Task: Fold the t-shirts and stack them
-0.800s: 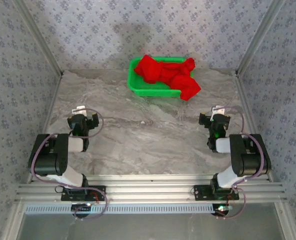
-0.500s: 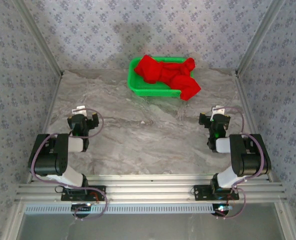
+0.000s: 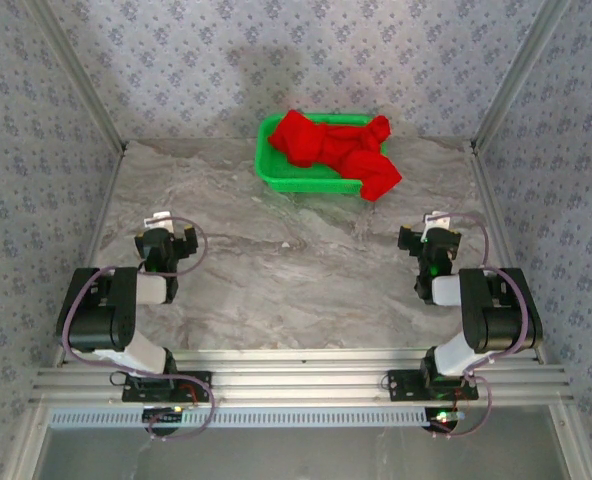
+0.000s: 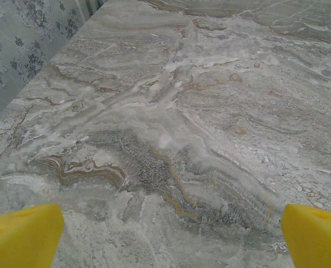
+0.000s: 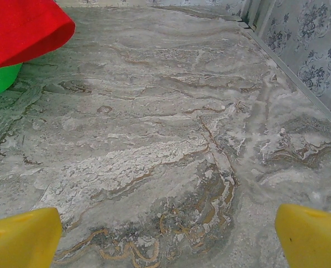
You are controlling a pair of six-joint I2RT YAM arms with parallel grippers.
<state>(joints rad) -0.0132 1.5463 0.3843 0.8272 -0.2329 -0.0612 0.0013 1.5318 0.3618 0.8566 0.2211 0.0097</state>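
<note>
Left pincer and right pincer gape empty; right wrist catches t-shirt overhanging basket.

Bare table lies open ahead of the left gripper and right gripper. At the back, between the two, the basket heaped with the t-shirt blocks neither.

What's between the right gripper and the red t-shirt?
Nothing visible. Only tabletop lies between the open right gripper and the red t-shirt, which sits bunched in the green basket with one end draped over its near-right rim.
</note>
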